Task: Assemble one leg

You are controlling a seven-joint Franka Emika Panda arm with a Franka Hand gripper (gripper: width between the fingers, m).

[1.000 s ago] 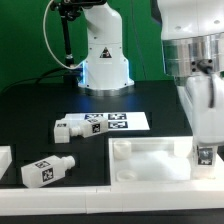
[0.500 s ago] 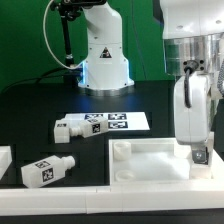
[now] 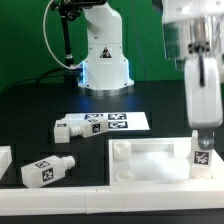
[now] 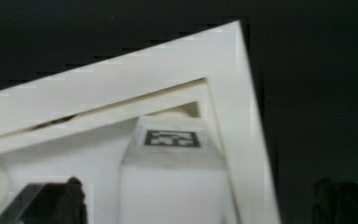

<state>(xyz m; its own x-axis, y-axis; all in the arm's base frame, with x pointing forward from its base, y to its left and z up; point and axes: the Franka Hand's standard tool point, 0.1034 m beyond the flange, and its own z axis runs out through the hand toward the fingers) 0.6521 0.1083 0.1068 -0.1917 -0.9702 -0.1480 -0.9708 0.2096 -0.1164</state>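
The counter (image 3: 40, 105) is looking matt black, soaking up the light. The leg (image 3: 203, 154) at three o'clock and the tray-like panel (image 3: 150, 160) are showing smooth white plastic with a soft sheen. The marker board (image 3: 135, 121) is lying flat and papery, its tags printed in dull black.

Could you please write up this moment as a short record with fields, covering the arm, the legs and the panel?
arm: over the exterior view's right side, above the panel's corner
gripper: just above a leg; the jaws are open
leg at corner: upright at the panel's right corner, tag showing
loose legs: one lying on the table, one beside the marker board
panel: flat, near edge of table
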